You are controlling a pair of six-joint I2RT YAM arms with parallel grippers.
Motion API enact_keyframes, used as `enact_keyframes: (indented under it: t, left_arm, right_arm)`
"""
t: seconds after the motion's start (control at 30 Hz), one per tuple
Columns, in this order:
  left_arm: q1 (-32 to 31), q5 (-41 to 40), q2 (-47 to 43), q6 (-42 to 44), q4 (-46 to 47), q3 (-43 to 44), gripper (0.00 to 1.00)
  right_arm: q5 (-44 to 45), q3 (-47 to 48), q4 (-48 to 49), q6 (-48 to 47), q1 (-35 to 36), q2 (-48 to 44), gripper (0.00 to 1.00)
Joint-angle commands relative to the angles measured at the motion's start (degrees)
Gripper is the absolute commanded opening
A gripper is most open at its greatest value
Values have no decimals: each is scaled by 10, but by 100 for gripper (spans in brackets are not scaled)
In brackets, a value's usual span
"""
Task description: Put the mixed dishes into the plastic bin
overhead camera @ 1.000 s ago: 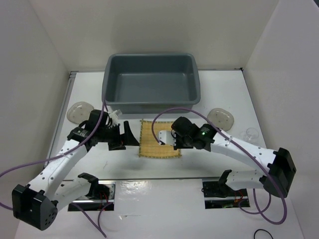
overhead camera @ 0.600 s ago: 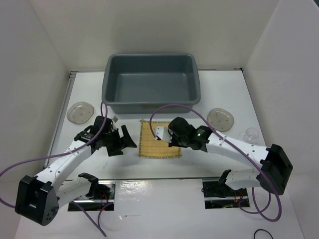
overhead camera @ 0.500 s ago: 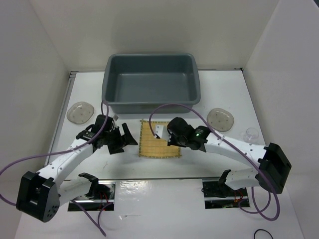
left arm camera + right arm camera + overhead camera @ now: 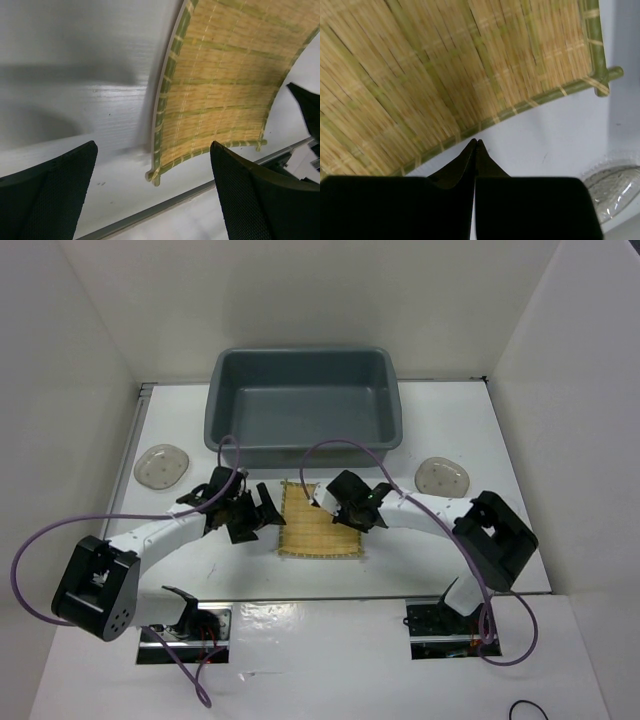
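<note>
The yellow woven mat lies flat on the table in front of the grey plastic bin, which holds nothing I can see. My left gripper is open at the mat's left edge. In the left wrist view the mat has its near corner between the spread fingers. My right gripper is shut and empty over the mat. In the right wrist view its tips meet at the mat's green edging. No glass cup shows.
One translucent round plate lies at the far left and another at the right, also showing in the right wrist view. My right arm's elbow sits over the table's right side. White walls close in both sides.
My left gripper has moved down at the mat's left edge. My right arm has folded in, shifting its gripper left over the mat. Its elbow now covers the spot where a glass cup stood.
</note>
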Motion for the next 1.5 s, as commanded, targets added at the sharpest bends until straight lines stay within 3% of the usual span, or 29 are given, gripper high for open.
enact_keyframes:
  t: [0.0,0.4,0.63,0.83,0.97,1.17,1.27,1.47]
  left_arm:
    - [-7,-21,-13,-30,43,-11,100]
    - [-35,-33,36,-42,79,3,100]
    - [-60,-19,121,-42,144,15,100]
    - [-74,-24,132,-47,208,28,100]
    - [-84,-9,121,-68,281,2,87]
    - [-101,28,121,-89,384,-27,49]
    - [-114,61,137,-103,429,-27,42]
    - [-133,94,150,-123,478,5,37]
  right_arm:
    - [-29,27,52,16,2,11,0]
    - [-65,-22,90,3,-9,36,0]
    - [-96,-27,89,16,-9,50,0]
    - [-114,-27,89,16,-9,60,0]
    - [-114,-27,89,16,-9,60,0]
    - [-119,-27,89,16,-9,60,0]
    - [-119,-27,89,16,-9,60,0]
    - [-119,-27,89,16,-9,60,0]
